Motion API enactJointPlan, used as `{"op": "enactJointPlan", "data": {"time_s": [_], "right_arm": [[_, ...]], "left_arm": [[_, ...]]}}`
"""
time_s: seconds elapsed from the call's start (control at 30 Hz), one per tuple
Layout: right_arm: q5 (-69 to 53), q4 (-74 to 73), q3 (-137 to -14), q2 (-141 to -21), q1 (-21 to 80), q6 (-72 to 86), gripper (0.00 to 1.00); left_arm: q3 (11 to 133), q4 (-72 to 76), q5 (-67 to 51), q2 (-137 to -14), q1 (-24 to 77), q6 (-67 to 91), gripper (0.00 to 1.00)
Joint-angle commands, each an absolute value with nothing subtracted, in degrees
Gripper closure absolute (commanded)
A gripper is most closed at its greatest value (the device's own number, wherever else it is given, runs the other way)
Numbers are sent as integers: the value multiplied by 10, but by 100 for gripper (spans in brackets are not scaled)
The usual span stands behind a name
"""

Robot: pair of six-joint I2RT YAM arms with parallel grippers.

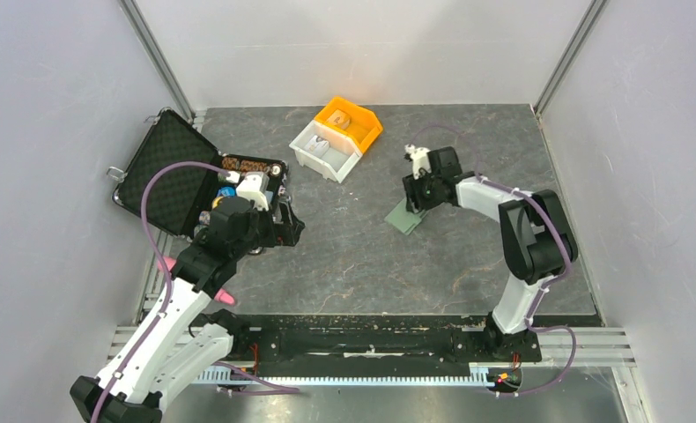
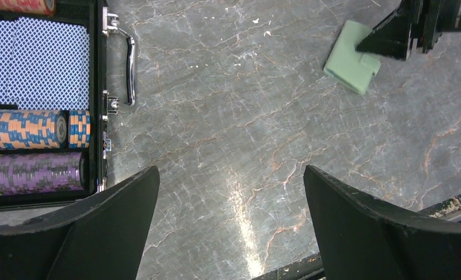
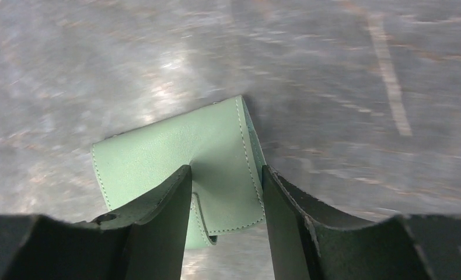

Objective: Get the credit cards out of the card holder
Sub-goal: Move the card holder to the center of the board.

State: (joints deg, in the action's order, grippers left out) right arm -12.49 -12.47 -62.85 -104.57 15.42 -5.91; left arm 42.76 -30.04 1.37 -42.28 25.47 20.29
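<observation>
The pale green card holder [image 1: 405,217] lies closed on the grey table right of centre. It also shows in the left wrist view [image 2: 351,58] and the right wrist view [image 3: 158,151]. My right gripper [image 1: 421,196] is right over it, partly closed, and its tips [image 3: 226,172] straddle the stitched tab flap. They touch the flap. No credit cards are in view. My left gripper [image 1: 287,227] is open and empty [image 2: 231,175], above bare table beside the black case.
An open black foam-lined case [image 1: 164,172] stands at the left, with rows of poker chips [image 2: 24,128] and a blue patterned block [image 2: 35,61]. An orange bin [image 1: 349,119] and a white bin [image 1: 325,150] stand at the back centre.
</observation>
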Motion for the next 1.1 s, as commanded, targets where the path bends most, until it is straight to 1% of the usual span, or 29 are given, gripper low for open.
{"op": "enactJointPlan", "data": {"time_s": [0.0,0.17,0.33,0.37,0.57,0.67,0.73,0.93,1.07], "right_arm": [[-129,-158,-571,-1026,223,-66,52],[-121,-139,-521,-989,310,-58,52],[-124,-120,-477,-946,351,-45,52],[-128,-119,-473,-936,355,-43,51],[-128,-108,-445,-859,356,-2,35],[-122,-76,-409,-809,356,51,33],[-115,-47,-375,-775,356,86,35],[-100,29,-276,-693,353,210,44],[-95,79,-217,-660,345,288,50]], "left_arm": [[443,-316,22,-429,256,212,0],[434,-317,-27,-459,256,251,0],[427,-314,-83,-490,257,278,0],[425,-307,-94,-494,257,283,0],[405,-260,-140,-536,273,324,1],[382,-214,-158,-568,297,354,4],[366,-175,-167,-595,317,371,6],[357,-69,-168,-698,353,396,13],[377,-9,-171,-778,379,395,22]]}}
